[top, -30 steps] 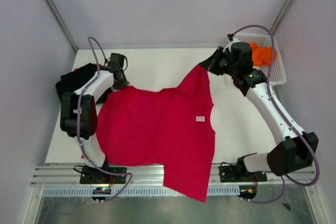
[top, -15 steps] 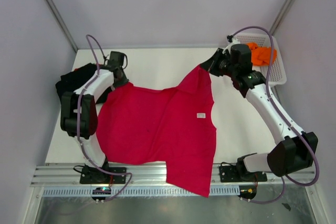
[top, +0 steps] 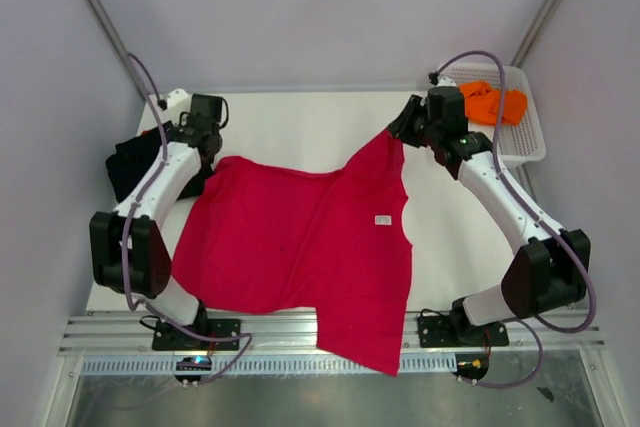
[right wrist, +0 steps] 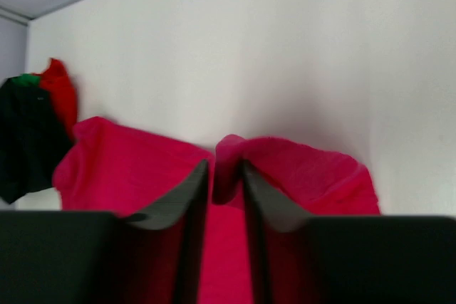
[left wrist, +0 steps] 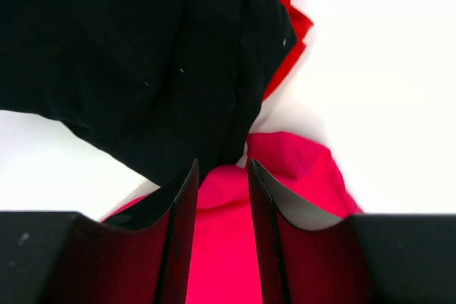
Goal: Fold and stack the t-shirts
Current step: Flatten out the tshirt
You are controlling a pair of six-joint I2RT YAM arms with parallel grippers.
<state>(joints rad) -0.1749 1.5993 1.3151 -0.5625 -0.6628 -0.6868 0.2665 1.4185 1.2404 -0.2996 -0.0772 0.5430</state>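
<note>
Top external: my right gripper (top: 396, 130) clamps the crimson t-shirt (top: 300, 237), far edge; rest trails toward me.

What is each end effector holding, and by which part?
Left end effector holds nothing; right end effector pinches the crimson t-shirt at its far-right corner.

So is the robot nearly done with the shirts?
Not nearly. The right gripper pinches the big crimson cloth t-shirt, spread unfolded. A black t-shirt sits at the left edge, and an orange t-shirt waits in the white mesh basket.
</note>
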